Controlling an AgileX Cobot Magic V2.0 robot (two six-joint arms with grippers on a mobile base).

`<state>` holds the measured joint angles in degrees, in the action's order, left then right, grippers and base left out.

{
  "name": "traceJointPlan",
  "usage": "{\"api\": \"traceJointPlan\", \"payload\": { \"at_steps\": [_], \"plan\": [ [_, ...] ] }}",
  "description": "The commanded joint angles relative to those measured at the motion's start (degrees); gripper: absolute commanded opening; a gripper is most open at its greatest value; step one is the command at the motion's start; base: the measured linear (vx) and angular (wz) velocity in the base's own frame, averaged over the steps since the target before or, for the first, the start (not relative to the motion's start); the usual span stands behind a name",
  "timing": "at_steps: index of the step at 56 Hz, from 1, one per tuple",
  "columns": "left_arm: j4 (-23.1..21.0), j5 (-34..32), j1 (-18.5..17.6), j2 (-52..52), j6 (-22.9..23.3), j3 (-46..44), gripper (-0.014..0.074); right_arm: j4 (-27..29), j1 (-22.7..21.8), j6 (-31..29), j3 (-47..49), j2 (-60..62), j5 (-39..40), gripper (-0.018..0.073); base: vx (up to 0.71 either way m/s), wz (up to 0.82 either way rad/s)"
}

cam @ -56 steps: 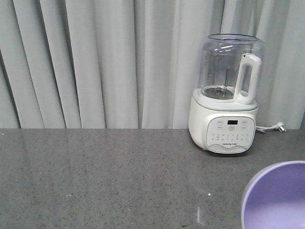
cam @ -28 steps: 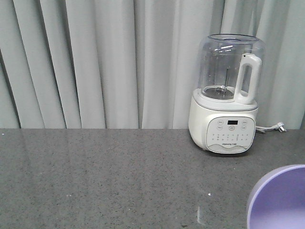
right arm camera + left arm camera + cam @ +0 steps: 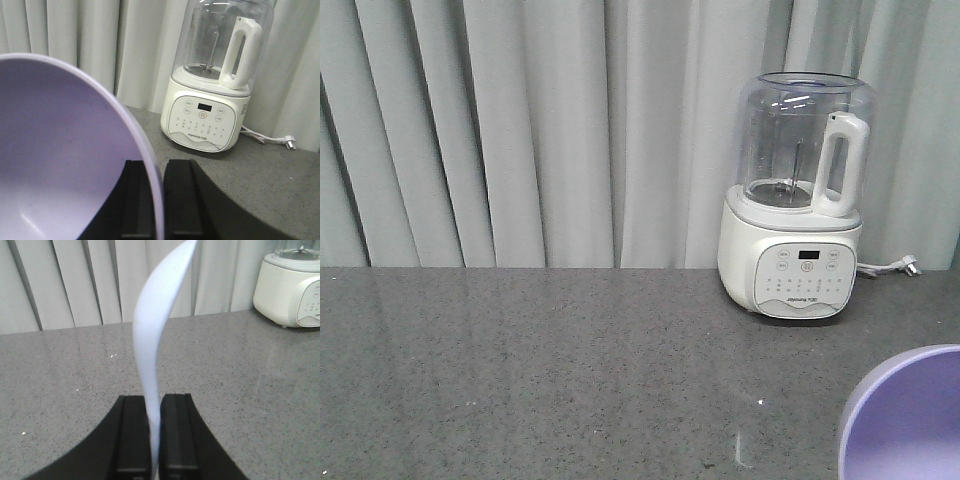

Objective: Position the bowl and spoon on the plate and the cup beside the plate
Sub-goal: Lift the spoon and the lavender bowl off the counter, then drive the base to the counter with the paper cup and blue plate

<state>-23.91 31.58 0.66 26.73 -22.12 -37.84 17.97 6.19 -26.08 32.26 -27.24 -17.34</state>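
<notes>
My right gripper (image 3: pixel 157 172) is pinched on the wall of the bowl (image 3: pixel 60 140), one finger inside and one outside, with the rim standing up between them. The bowl is tilted, its hollow facing the wrist camera, and in the front view it hangs at the lower right, off the counter (image 3: pixel 540 370) and nearer than the blender (image 3: pixel 800 200). My left gripper (image 3: pixel 155 405) is closed almost fully on a thin pale strip that I take to be the spoon (image 3: pixel 150 340), gripped at its lower end and curving up out of frame. Neither the plate nor the cup shows in any view, so I can't say how far I have to carry. I judge the step in hand to be bringing the bowl to the plate. To do it well I would level the bowl before lowering, since a tilted base will rock or skid on a raised rim. I'd come down over the plate's middle and open only once the base sits flat. I'd keep the left arm well apart, and lay the spoon beside the bowl afterwards.
</notes>
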Motion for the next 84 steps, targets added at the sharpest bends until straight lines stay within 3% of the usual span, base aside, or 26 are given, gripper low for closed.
{"api": "traceJointPlan", "payload": {
  "at_steps": [1, 24, 84],
  "plan": [
    [-1.54, -4.71, -0.4, 0.47, -0.12, -1.41, 0.0, 0.21, 0.12, -0.46, 1.63, -0.23, 5.28, -0.0009, -0.09, 0.05],
    [-1.54, -4.66, -0.4, 0.28, -0.12, -1.41, 0.0, 0.21, 0.12, -0.46, 1.63, -0.23, 5.28, -0.0009, -0.17, -0.06],
    [-1.54, -4.71, -0.4, 0.3, -0.12, -1.41, 0.0, 0.21, 0.12, -0.46, 1.63, -0.22, 4.9, -0.0009, -0.16, -0.45]
  ]
}}
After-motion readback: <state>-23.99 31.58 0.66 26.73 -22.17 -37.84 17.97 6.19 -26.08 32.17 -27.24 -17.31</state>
